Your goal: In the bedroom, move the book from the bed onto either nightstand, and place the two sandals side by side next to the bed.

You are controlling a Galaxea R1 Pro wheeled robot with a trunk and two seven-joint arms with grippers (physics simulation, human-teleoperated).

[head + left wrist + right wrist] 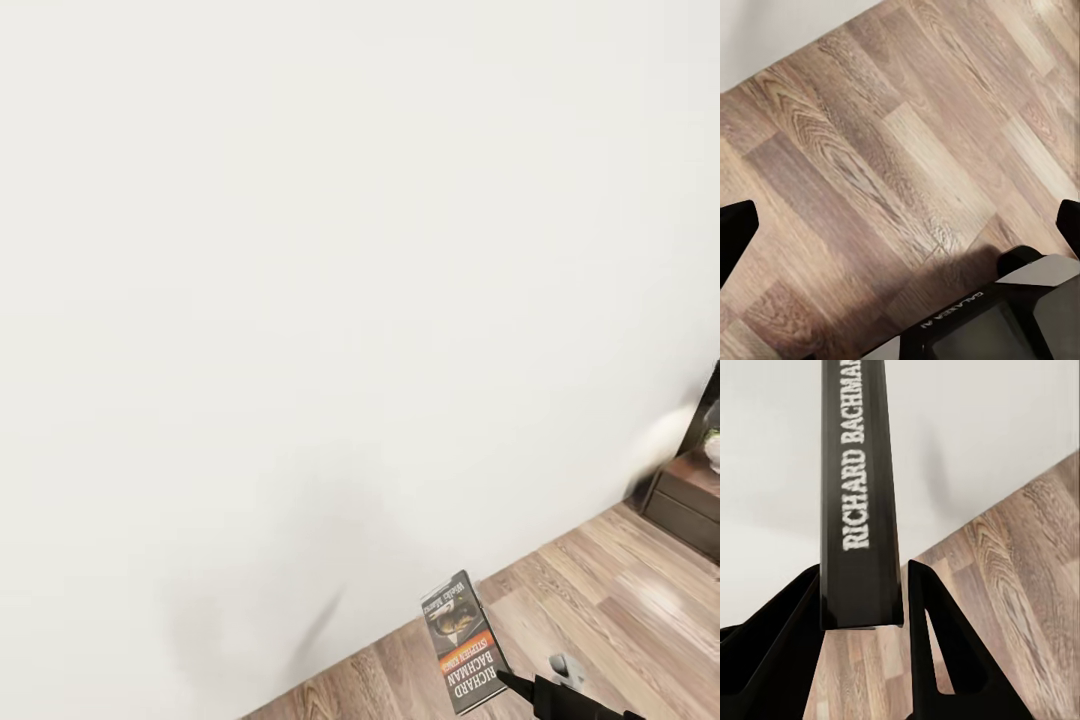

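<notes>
Because the right gripper [862, 607] pinches the book [465, 640] only by its lower edge, holding it aloft over the wood floor [600, 600] facing a white wall, travel toward the nightstand [690, 500] risks it slipping out, while the left gripper [900, 225] hangs spread and empty.

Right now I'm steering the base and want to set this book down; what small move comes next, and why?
Probably turn right toward the nightstand at the head view's right edge. The right pincer grips the book by its spine, and a white wall lies ahead.
</notes>
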